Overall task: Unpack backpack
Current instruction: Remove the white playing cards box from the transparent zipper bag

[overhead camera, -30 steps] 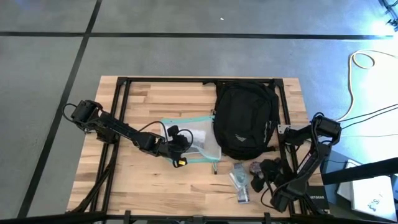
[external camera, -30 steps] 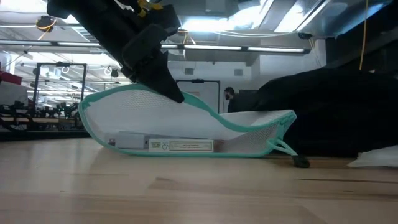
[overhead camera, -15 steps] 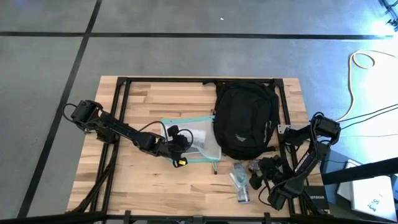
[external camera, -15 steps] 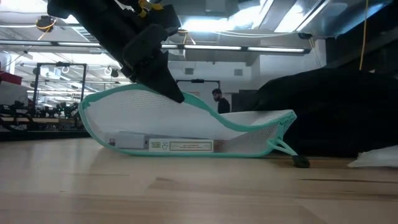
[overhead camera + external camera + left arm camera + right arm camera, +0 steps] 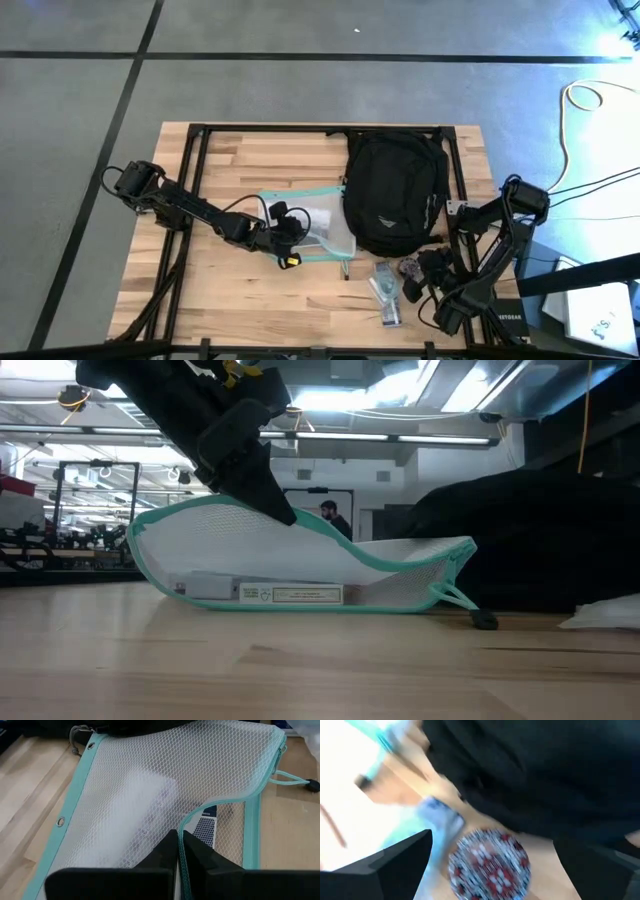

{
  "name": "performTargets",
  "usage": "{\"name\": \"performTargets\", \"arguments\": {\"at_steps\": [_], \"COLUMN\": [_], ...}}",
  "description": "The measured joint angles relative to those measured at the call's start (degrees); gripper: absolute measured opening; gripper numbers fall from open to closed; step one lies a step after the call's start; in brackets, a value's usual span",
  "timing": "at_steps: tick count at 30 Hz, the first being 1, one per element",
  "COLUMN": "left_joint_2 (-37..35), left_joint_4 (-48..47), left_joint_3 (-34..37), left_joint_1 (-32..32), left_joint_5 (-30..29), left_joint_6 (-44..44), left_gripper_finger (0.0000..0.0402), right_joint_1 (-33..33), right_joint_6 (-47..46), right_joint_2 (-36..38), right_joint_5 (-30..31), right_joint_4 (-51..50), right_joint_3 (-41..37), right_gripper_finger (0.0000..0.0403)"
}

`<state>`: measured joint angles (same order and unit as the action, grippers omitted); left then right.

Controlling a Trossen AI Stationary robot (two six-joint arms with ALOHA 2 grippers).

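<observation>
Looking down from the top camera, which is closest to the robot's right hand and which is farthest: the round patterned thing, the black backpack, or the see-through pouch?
From the right hand, in the high view:
1. Round patterned thing, right beside the open hand, near the table's front right.
2. Backpack, farther back on the table.
3. Pouch, out toward the middle, pinched by the left hand.

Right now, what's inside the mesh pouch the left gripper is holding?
Through the pouch mesh: a flat white box lying along the bottom, and a dark blue card. The left gripper covers the near edge; nothing else can be made out.
</observation>
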<state>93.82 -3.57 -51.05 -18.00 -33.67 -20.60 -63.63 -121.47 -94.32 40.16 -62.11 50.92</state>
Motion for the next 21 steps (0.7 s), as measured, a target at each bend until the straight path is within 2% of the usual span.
{"name": "performTargets", "arguments": {"at_steps": [3,5,8,10,13,16,18,21], "left_joint_2": [0.0,0.0,0.0,0.0,0.0,0.0,0.0,0.0], "left_joint_4": [0.01,0.01,0.18,0.6,1.53,1.69,1.45,1.32], "left_joint_3": [0.0,0.0,0.02,0.02,0.04,0.04,0.04,0.04], "left_joint_1": [-0.02,0.0,-0.02,-0.01,0.0,0.0,-0.02,0.0], "left_joint_5": [-0.02,-0.02,-0.02,-0.02,-0.02,-0.02,-0.02,-0.02], "left_joint_6": [0.0,-0.02,-0.02,-0.02,0.0,-0.02,0.0,-0.02], "left_gripper_finger": [0.0,0.0,0.0,0.0,0.0,0.0,0.0,0.0], "right_joint_1": [1.85,4.13,9.26,13.32,19.32,24.43,27.45,31.34], "right_joint_6": [2.2,7.34,24.81,39.75,63.2,81.73,89.95,97.0], "right_joint_2": [2.53,3.2,3.2,3.2,3.18,2.21,0.88,-3.07], "right_joint_5": [4.24,7.62,11.39,11.71,8.49,2.24,-2.02,-8.75], "right_joint_4": [1.06,4.08,15.2,26.27,44.69,60.68,68.15,74.67], "right_joint_3": [0.05,0.74,2.52,2.69,2.7,2.75,2.78,2.8], "right_gripper_finger": [0.0399,0.0399,0.0399,0.0399,0.0399,0.0399,0.0394,0.0371]}}
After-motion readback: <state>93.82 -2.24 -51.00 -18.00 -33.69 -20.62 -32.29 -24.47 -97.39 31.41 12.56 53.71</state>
